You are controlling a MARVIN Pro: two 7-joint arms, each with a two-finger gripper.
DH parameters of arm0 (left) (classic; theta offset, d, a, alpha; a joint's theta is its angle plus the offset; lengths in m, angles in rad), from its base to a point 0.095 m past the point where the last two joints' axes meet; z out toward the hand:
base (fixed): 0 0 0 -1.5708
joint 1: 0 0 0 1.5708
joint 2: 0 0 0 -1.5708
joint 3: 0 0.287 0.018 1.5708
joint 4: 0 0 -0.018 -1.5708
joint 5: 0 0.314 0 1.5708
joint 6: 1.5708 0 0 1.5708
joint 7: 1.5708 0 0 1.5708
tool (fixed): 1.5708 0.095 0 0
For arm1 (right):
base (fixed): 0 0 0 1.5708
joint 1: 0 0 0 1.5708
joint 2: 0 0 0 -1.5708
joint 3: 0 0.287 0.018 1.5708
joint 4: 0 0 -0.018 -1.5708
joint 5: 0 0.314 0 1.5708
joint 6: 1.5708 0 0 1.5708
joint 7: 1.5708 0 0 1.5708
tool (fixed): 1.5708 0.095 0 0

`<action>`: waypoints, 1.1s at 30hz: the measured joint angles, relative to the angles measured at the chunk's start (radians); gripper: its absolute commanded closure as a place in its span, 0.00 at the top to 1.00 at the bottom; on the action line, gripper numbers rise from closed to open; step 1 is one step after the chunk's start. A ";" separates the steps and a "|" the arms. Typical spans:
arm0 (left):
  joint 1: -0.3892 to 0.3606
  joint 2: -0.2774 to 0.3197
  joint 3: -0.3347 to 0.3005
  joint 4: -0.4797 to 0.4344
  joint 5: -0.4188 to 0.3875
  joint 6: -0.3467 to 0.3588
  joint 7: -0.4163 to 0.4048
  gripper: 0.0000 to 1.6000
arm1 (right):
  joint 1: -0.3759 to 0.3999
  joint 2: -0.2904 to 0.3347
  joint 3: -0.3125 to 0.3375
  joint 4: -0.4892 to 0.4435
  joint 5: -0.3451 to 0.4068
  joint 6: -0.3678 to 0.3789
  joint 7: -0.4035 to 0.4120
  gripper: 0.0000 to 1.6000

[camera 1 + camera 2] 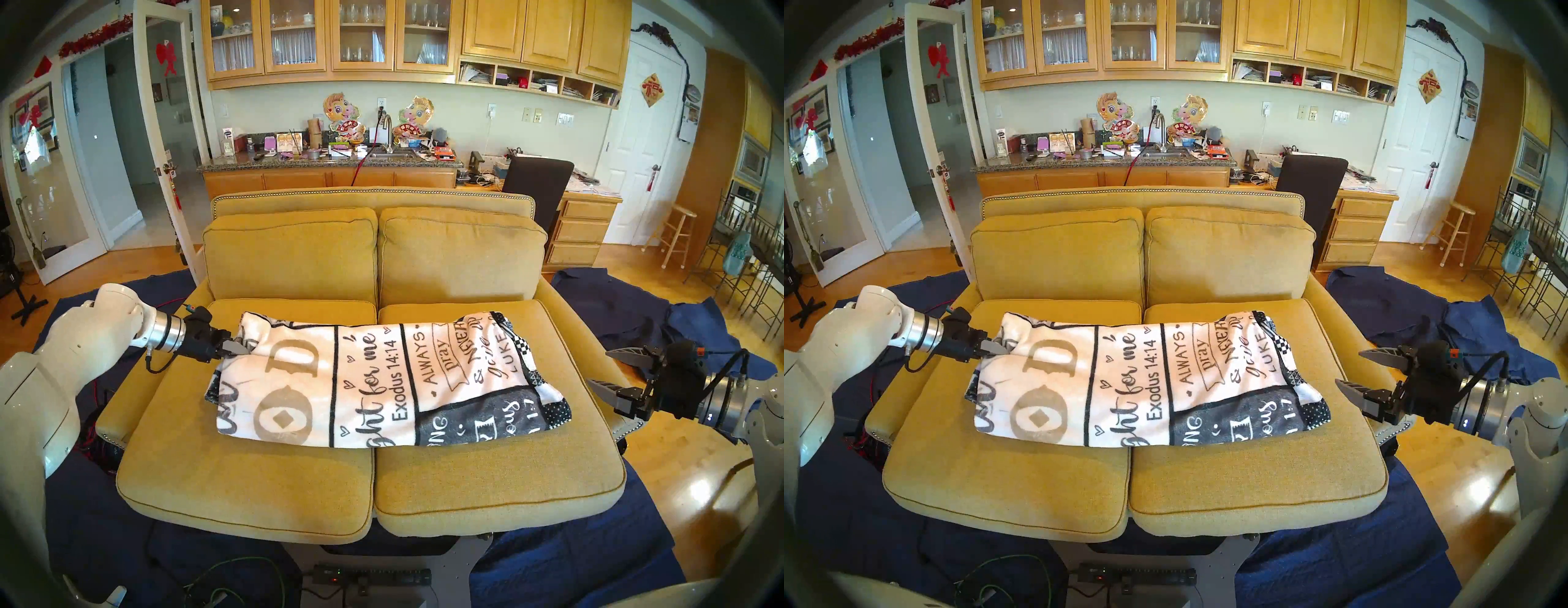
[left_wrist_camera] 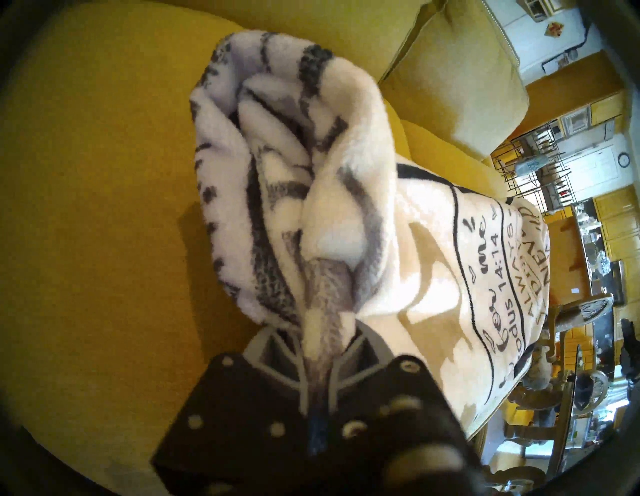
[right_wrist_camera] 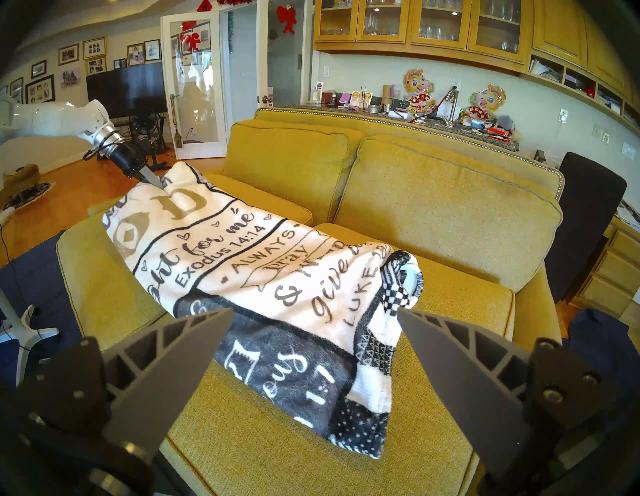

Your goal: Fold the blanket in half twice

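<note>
Left end pinched, second fold about to start

I have the left gripper (image 1: 238,349) pressed together on a bunched fistful of the blanket (image 1: 382,382) at its left end, and that end stands raised off the yellow loveseat (image 1: 488,479) while the remainder lies as a long doubled strip across both seat cushions. My right gripper (image 1: 604,369) hangs off the strip's right end, jaws spread wide with nothing between them, clear of the checked border (image 3: 394,294). I judge the first fold done and the second in hand. Next I need to carry the pinched end across to the right end; the risk I see is the thick fleece layers slipping apart, so the free gripper should pin or square the far edge
</note>
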 measured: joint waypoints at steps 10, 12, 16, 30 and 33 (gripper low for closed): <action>-0.043 0.059 -0.021 0.037 0.022 -0.016 0.036 0.00 | 0.000 0.000 0.000 0.000 0.000 0.000 0.000 1.00; -0.053 0.071 -0.024 0.045 0.032 -0.019 0.043 0.00 | 0.000 0.000 0.000 0.000 0.000 0.000 0.000 1.00; -0.071 0.092 -0.028 0.059 0.050 -0.025 0.051 0.00 | 0.000 0.000 0.000 0.000 0.000 0.000 0.000 1.00; -0.136 0.132 -0.044 0.099 0.106 -0.040 0.050 0.00 | 0.000 0.000 0.000 0.000 0.000 0.000 0.000 1.00; -0.145 0.136 -0.044 0.101 0.115 -0.044 0.041 0.00 | 0.000 0.000 0.000 0.000 0.000 0.000 0.000 1.00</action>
